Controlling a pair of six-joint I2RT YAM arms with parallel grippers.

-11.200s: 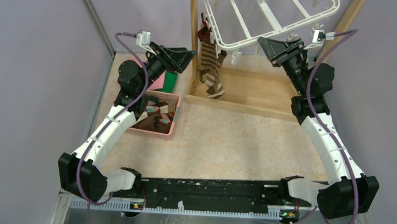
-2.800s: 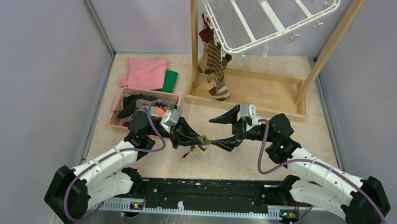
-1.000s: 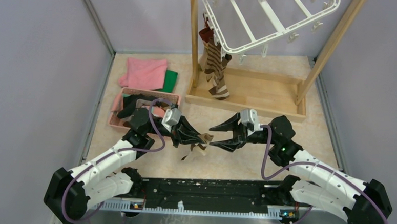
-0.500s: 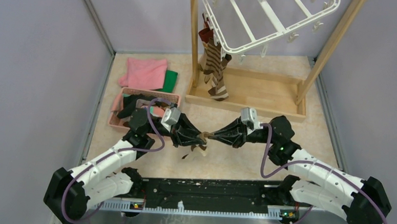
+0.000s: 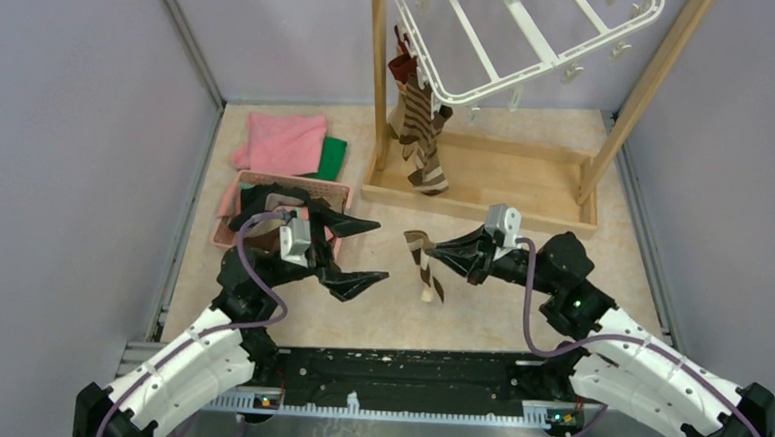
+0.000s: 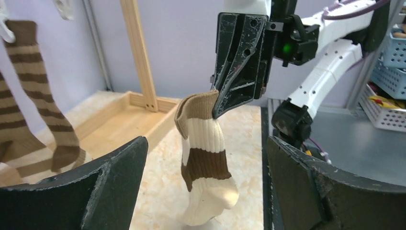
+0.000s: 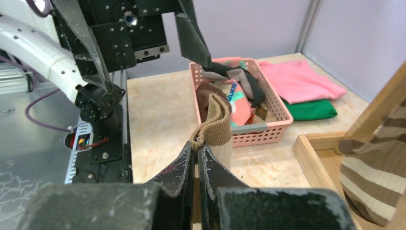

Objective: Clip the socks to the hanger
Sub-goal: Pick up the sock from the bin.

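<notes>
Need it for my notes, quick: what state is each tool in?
Left tool: open, holding nothing.
Right tool: closed on the brown-and-cream sock, by its cuff.

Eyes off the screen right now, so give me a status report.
Left end effector open, empty. Right end effector shut on striped sock, dangling by cuff. Path to hanger looks clear.

My left claw [image 6: 207,143] gapes wide, its black fingers [image 6: 110,187] filling the lower corners. Between them hangs a cream-and-brown banded sock [image 6: 203,158], its tan cuff pinched from above by the right gripper [image 6: 216,108]. Far left, striped socks [image 6: 43,110] dangle near a wooden post [image 6: 139,52]
</notes>
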